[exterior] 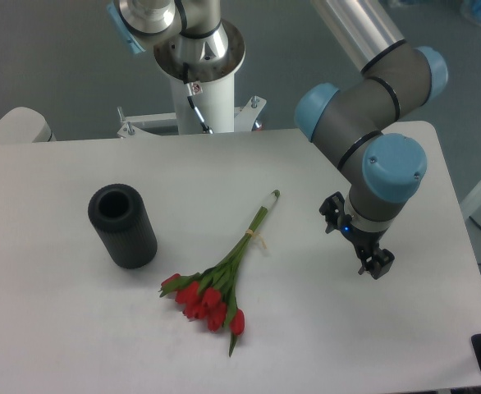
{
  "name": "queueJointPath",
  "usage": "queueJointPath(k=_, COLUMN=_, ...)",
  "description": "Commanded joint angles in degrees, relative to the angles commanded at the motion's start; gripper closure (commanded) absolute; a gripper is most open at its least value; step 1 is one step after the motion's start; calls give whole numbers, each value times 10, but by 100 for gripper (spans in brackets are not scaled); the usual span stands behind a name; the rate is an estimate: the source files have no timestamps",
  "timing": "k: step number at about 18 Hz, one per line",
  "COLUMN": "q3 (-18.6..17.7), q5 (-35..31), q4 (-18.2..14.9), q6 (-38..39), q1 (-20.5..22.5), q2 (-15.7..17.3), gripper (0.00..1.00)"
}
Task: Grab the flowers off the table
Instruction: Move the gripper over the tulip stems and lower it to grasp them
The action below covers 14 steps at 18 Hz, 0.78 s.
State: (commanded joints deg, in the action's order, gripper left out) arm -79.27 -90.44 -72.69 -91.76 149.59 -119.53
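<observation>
The flowers (214, 287), a bunch of red tulips with long green stems, lie flat on the white table (76, 328) near its middle. The blooms point to the front left and the white-tipped stem end points to the back right. A pale band ties the stems. My gripper (355, 240) hangs over the table to the right of the stem end, apart from the flowers. Its two black fingers (377, 264) stand apart and nothing is between them.
A black ribbed cylinder (123, 226) stands upright on the table to the left of the flowers. The arm's white base post (199, 82) stands behind the table's far edge. The table's right edge is close to the gripper.
</observation>
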Motion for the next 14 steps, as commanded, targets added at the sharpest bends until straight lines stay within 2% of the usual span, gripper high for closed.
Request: queueJointPath(k=14, q3=-69, q5=1, q4=4, q6=110, q1=-26, q2=30, gripper=0)
